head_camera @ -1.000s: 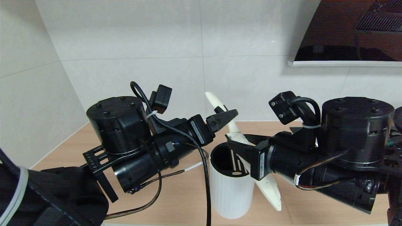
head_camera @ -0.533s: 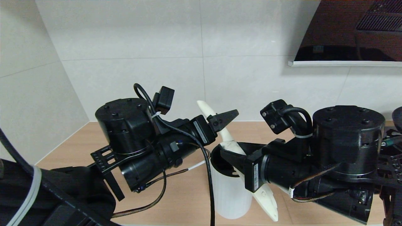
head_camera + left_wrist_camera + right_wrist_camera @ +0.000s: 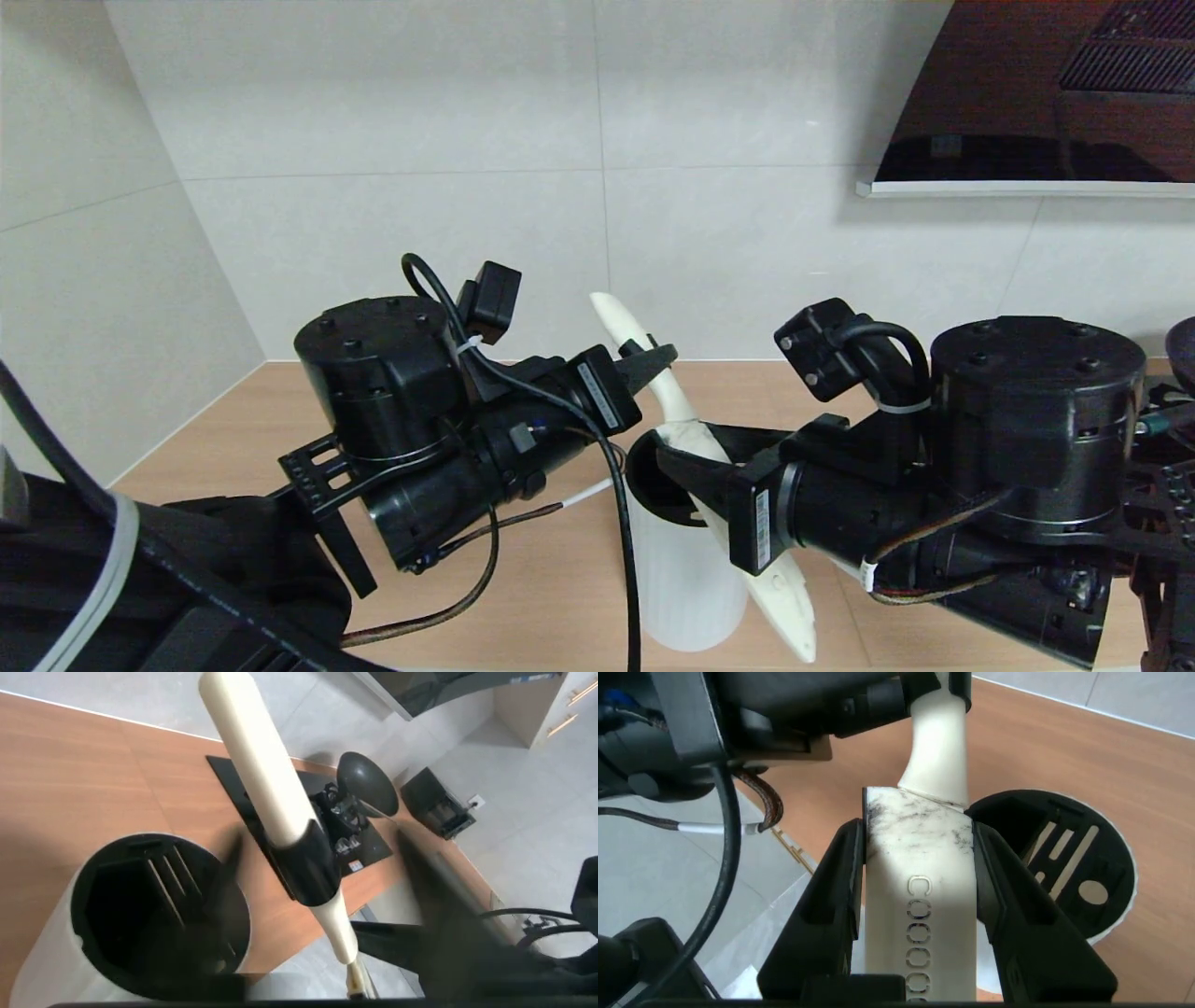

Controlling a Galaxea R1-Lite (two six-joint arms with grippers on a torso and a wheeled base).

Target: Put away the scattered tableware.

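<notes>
Left pincer (image 3: 655,360) now clamps 1 knife (image 3: 616,324); right pincer (image 3: 688,450) too; 1 holder (image 3: 683,597).

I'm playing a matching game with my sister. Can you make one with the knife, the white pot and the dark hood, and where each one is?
Things:
1. cream-white knife
2. white cylindrical plastic holder with a black insert
3. glossy dark range hood

Places:
A. mounted on the tiled wall, up at the robot's right
B. clamped between the jaws of the right gripper
C. standing on the wooden countertop

Pairs: 1-B, 2-C, 3-A.
</notes>
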